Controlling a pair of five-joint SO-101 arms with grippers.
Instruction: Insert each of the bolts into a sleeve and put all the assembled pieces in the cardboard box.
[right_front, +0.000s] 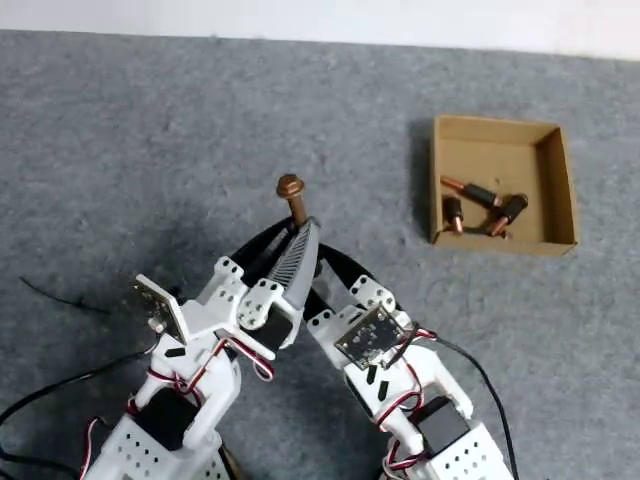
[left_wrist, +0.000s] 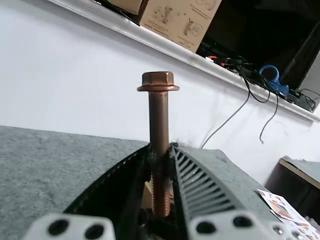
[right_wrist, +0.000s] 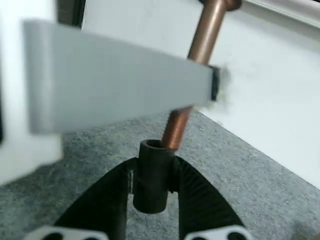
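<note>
Bolt (left_wrist: 159, 115) in left pincer (left_wrist: 160, 152), seemingly snug.

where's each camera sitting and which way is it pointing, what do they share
High view: fixed above the table, looking down; left arm and right arm at the bottom, cardboard box right.
Left wrist view: on the left arm, looking along its fingers at the upright bolt and a wall.
Right wrist view: on the right arm, looking along its fingers at the sleeve.
Shared: all three show the bolt.
</note>
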